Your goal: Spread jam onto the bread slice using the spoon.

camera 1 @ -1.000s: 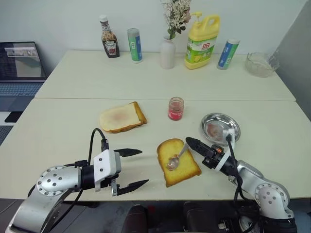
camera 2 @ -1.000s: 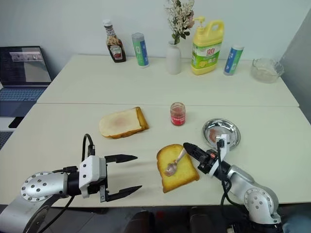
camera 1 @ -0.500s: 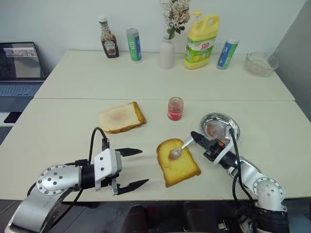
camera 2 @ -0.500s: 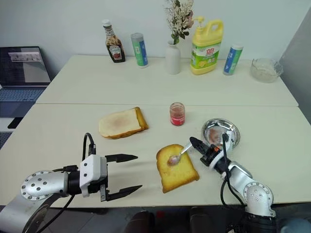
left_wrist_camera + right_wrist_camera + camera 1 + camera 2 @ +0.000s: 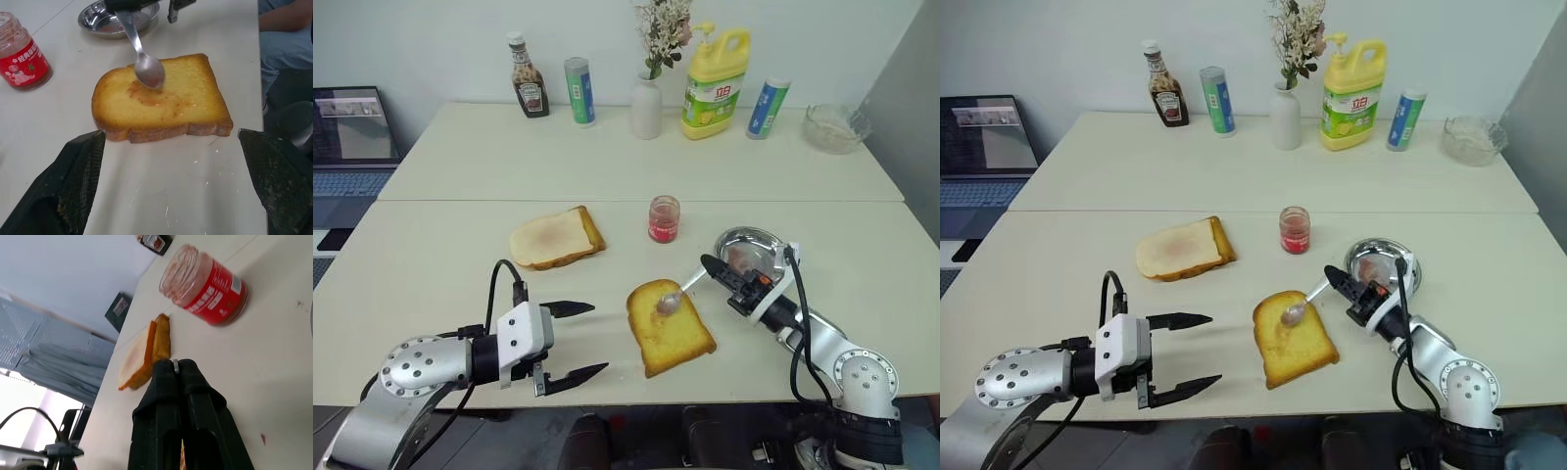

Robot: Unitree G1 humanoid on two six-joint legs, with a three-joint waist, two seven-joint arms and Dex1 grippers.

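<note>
- The table (image 5: pixel 440 264) was the biggest thing, and it carried all the food so both arms could reach it.
- The bread slice (image 5: pixel 670 327) lay flat near the front edge, between the two hands, with a thin red smear on its top. It looked like the jam was partly spread.
- The left hand (image 5: pixel 570 341) waited just beside the bread with its two fingers wide apart and nothing in them. It seemed ready to help.
- The right hand (image 5: pixel 707 266) was squeezed tight on the spoon's handle.
- The round steel dish (image 5: pixel 763 241) sat behind the right hand.
- The jam (image 5: pixel 663 217) stood upright behind the bread, near enough for another scoop.
- The spoon (image 5: pixel 145 63) pointed down, with its bowl at the rounded end of the bread.
</note>
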